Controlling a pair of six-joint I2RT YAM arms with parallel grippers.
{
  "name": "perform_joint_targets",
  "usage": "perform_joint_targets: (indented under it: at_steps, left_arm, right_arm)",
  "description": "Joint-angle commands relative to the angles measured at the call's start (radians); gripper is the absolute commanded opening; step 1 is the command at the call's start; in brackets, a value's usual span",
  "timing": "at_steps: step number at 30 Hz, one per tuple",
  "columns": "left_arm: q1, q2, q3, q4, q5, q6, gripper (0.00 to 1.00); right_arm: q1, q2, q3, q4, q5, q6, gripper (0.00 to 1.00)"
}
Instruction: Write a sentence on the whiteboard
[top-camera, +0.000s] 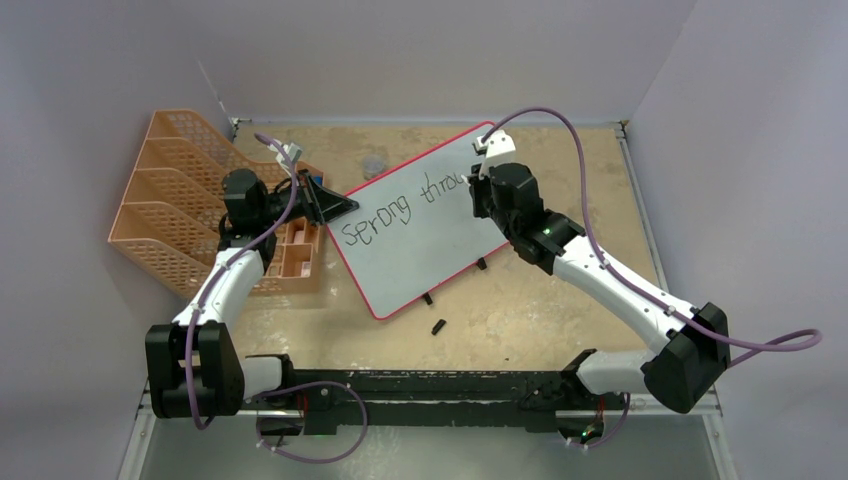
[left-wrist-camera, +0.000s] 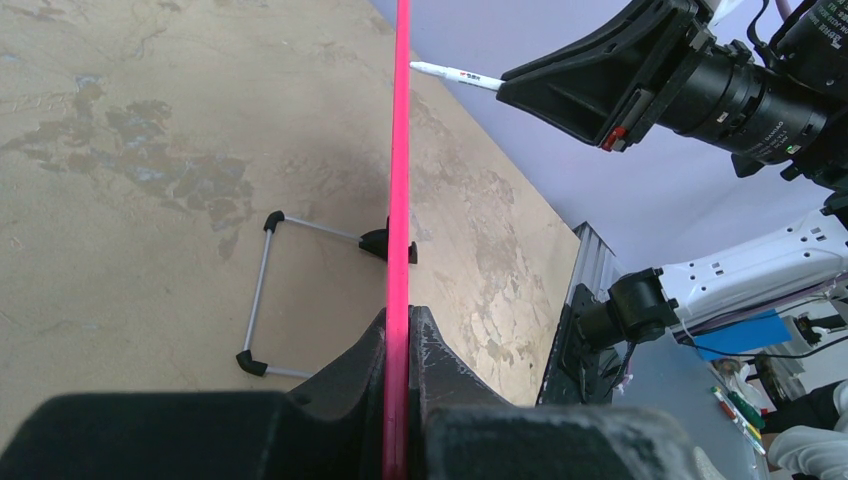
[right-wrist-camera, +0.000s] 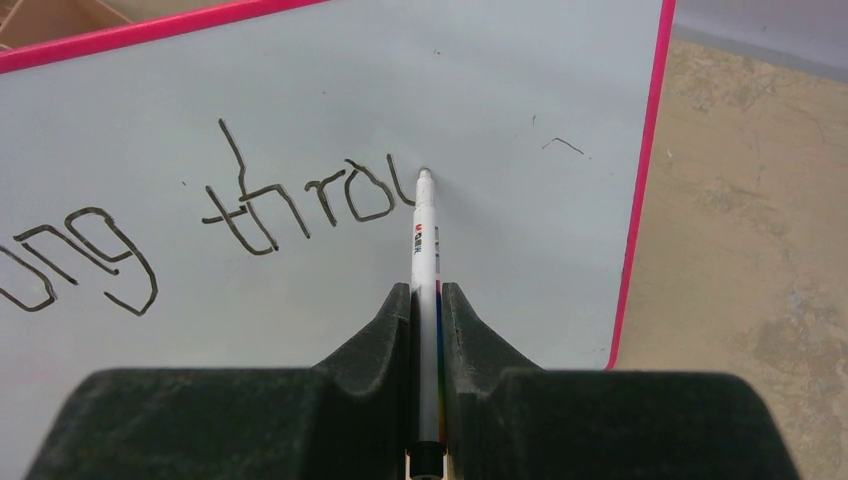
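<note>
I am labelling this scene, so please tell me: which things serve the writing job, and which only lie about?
In use: whiteboard, written sentence, marker, left gripper clamping the board's edge, right gripper holding the marker.
Lying about: orange file rack, small black piece near the board.

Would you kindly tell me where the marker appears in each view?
Top external: hidden under the right gripper, at the upper right of the whiteboard.
Left wrist: top centre, marker poking from the right gripper's fingers.
Right wrist: centre, between the fingers, tip on the board.
Shared landmark: the board's pink frame.
</note>
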Motion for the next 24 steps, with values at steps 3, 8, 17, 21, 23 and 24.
perform_joint_targets:
  at_steps: [3, 8, 17, 21, 23, 24]
  left_arm:
    - [-0.025, 0.007, 0.016, -0.018, 0.053, 0.039, 0.0]
    - [-0.025, 0.008, 0.015, -0.018, 0.053, 0.039, 0.0]
    - [-0.025, 0.008, 0.016, -0.018, 0.053, 0.039, 0.0]
    - [-0.025, 0.008, 0.016, -0.018, 0.054, 0.039, 0.0]
    - [-0.025, 0.008, 0.016, -0.018, 0.053, 0.039, 0.0]
    - [-0.025, 0.008, 0.016, -0.018, 0.054, 0.04, 0.0]
  right_arm:
    - [-0.004, -0.038, 0.032, 0.065, 0.031, -0.009, 0.0]
    - [-0.005, -0.032, 0.034, 0.066, 0.038, -0.011, 0.0]
    - [-0.005, -0.027, 0.042, 0.091, 0.014, -0.015, 0.0]
    - [-0.004, -0.019, 0.046, 0.08, 0.001, -0.016, 0.0]
    - [-0.004, -0.019, 0.045, 0.076, -0.001, -0.016, 0.0]
    - [-0.005, -0.016, 0.045, 0.073, -0.002, -0.016, 0.0]
